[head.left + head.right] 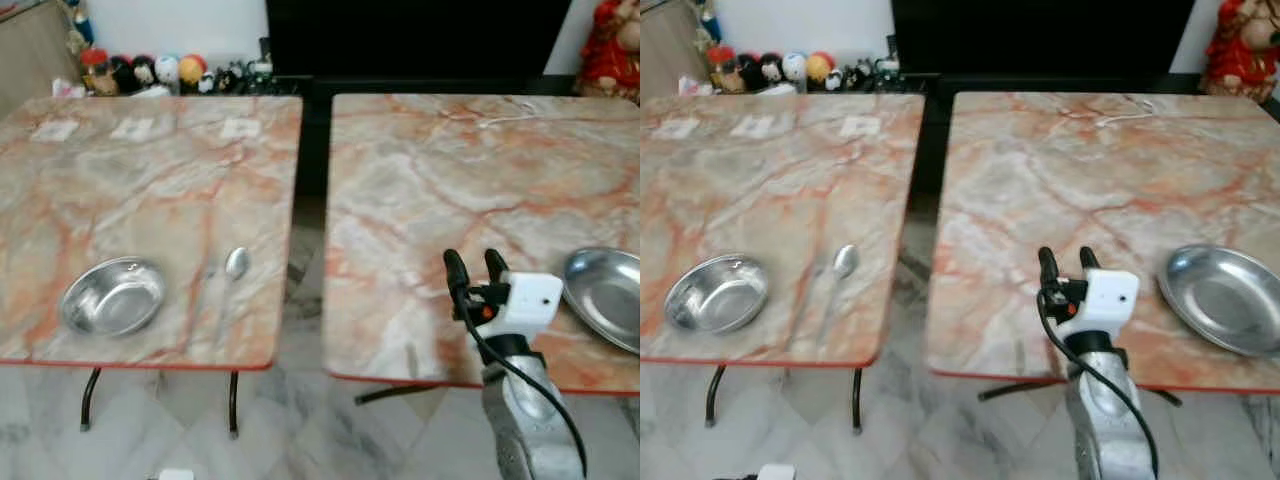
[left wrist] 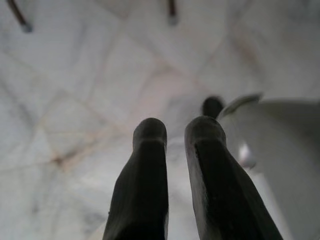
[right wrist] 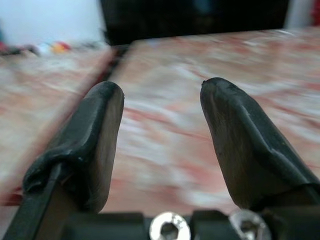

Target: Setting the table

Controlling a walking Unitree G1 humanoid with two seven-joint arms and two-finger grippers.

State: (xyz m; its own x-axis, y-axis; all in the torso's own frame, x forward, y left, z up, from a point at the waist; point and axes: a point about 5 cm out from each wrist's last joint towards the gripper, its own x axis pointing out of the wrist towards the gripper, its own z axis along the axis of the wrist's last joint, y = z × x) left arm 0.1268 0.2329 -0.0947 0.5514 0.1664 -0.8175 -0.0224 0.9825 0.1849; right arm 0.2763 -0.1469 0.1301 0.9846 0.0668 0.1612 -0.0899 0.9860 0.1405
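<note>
Now hovering over the near edge of the right table (image 1: pixel 450 170): right gripper (image 1: pixel 476 264), fingers spread, holding nothing. Just beside it, steel plate (image 1: pixel 605 295). On the left table (image 1: pixel 140 190), bowl (image 1: pixel 113 296) near spoon (image 1: pixel 236 264). Left gripper (image 2: pixel 176 131) nearly pressed together, above floor.

Round shiny steel bowl (image 1: pixel 113 295): upright, empty, on the left marble-patterned table, far to the left of the right gripper (image 1: pixel 476 266), near the table's front edge.
Steel spoon (image 1: pixel 228 274): lying flat just right of the bowl, not touching it, bowl end pointing away from the robot, well left of the gripper.
Wide shallow steel plate (image 1: pixel 607 293): upright, empty, on the right table, near the gripper's right side.
</note>
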